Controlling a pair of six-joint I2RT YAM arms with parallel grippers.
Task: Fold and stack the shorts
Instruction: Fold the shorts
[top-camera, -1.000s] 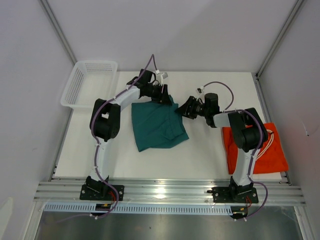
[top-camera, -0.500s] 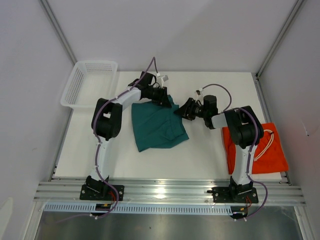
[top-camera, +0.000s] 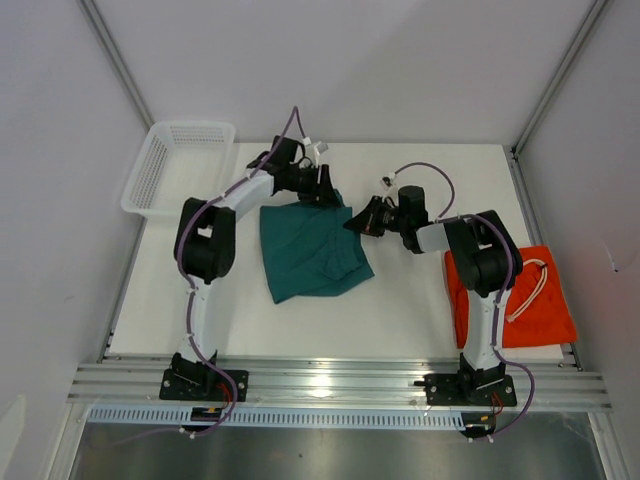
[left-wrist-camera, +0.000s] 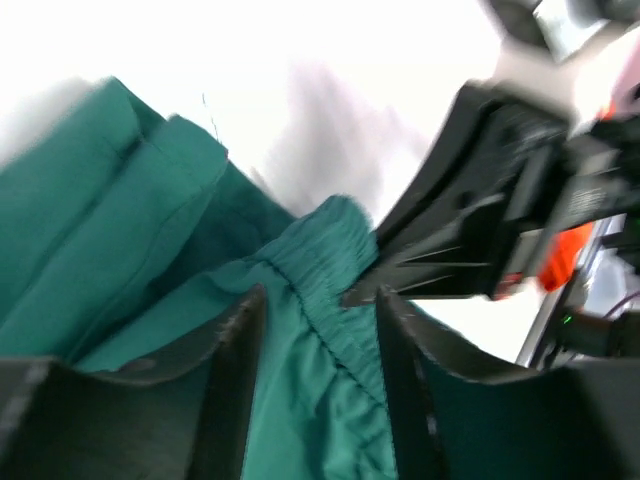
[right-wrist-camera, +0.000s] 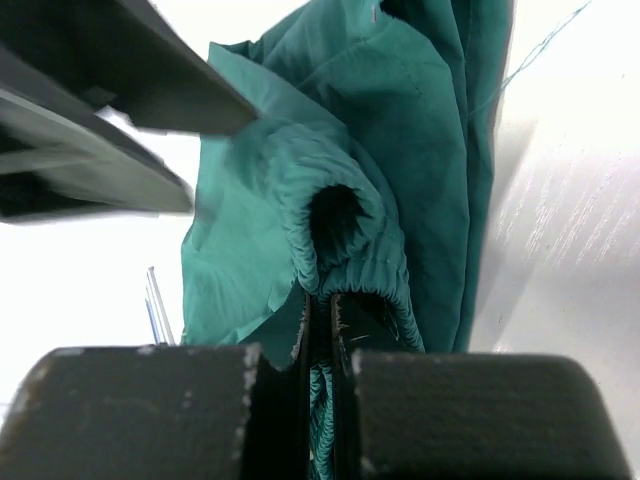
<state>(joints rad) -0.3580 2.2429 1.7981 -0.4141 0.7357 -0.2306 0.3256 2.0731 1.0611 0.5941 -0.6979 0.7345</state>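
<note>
Two pairs on the table (top-camera: 420, 310): orange-red shorts (top-camera: 520, 300) lie well right, teal shorts (top-camera: 312, 250) have their waistband clamped in the right pincer (right-wrist-camera: 320, 298), the left pincer (left-wrist-camera: 320, 300) gaping astride it.

the left tool (top-camera: 326, 190) and right tool (top-camera: 357, 222) sit close together at the far right corner of the teal shorts (top-camera: 310, 258) spread on the white counter (top-camera: 400, 310), with orange shorts (top-camera: 545, 325) well to the right tool's right and a white basket (top-camera: 180, 165) well to the left tool's left.
</note>
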